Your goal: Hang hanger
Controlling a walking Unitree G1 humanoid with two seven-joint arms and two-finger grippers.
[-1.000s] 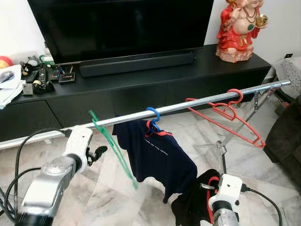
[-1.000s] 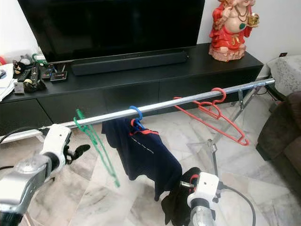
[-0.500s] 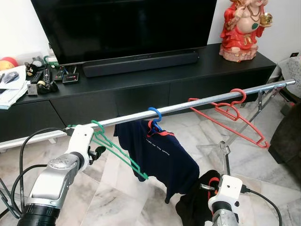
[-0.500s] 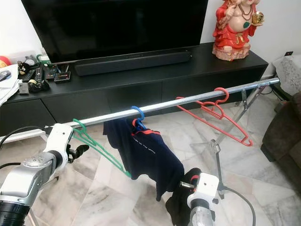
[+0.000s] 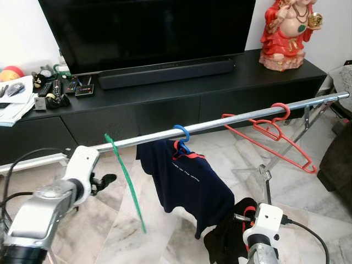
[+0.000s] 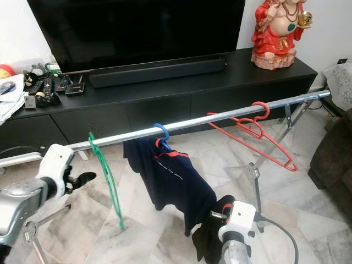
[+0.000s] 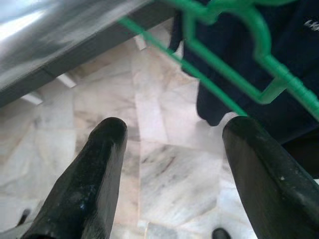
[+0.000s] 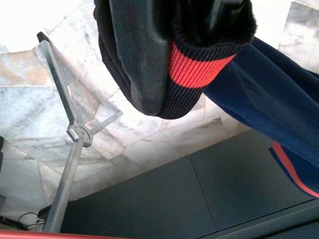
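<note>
Right claw [image 8: 164, 55]: positioned low, nearest the camera, clamped on a dark knitted garment with a red stripe [image 8: 199, 67] that drapes over its fingers. Behind it, a grey metal rack leg [image 8: 70, 149] stands on the marble floor [image 5: 165, 236].

Left claw [image 7: 172, 164]: fingers apart and holding nothing, positioned just beside the thin green plastic hanger [image 5: 125, 179] and below the rail.

Green plastic hanger: hooked over the long silver metal rail [image 5: 220, 124] near its left end, hanging free and seen edge-on.

Next along the rail, a blue hanger hook [image 5: 180, 132] carries a navy T-shirt with red collar trim [image 5: 187, 181]. Further right, a red wire hanger [image 5: 269, 135] hangs on the rail, tilted.

Beyond the rail, a black television surface [image 5: 165, 91] supports a black soundbar [image 5: 165, 73], a black television screen [image 5: 148, 27] and a red figurine [image 5: 290, 33].
</note>
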